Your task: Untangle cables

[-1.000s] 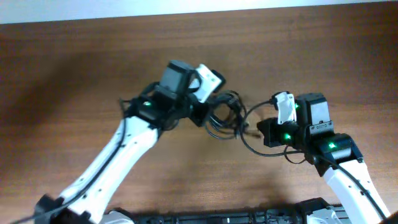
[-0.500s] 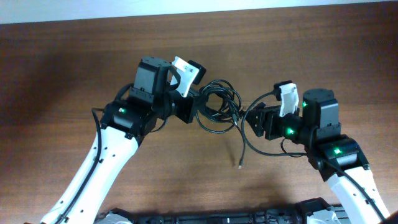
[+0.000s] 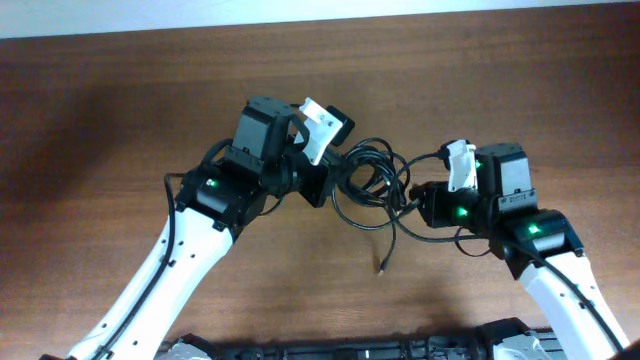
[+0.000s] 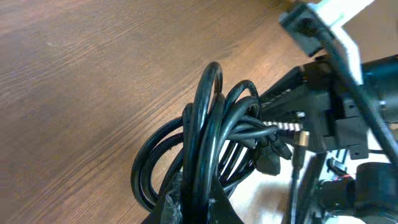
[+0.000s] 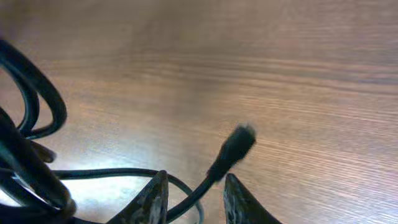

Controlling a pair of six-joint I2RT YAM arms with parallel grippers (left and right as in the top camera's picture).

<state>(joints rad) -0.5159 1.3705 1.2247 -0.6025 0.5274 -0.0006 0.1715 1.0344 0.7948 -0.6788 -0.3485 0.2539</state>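
Up around the middle of the overhead frame, the cables [image 3: 368, 178] were bunched into a messy knot of black loops, sitting right between the two arms. One loose end [image 3: 386, 240] trailed down out of the knot toward the lower centre of the frame and finished in a small tip.

The left hand [image 3: 322, 182] was touching the left side of the knot. In the left wrist view the coils [image 4: 211, 143] stood up out of the bottom edge of the frame, and the left hand [image 4: 193, 202] was clamped tight around the bundle there.

The right hand [image 3: 418, 200] was just to the right of the knot. In its own view the fingers [image 5: 152, 199] sat a little apart with one thin cord running up through the gap to a blurry plug [image 5: 239, 143]. More loops [image 5: 31, 155] filled the left edge. That hand wasn't actually pinching the cord.

Everything was over a brown wood-grain surface [image 3: 100, 120].
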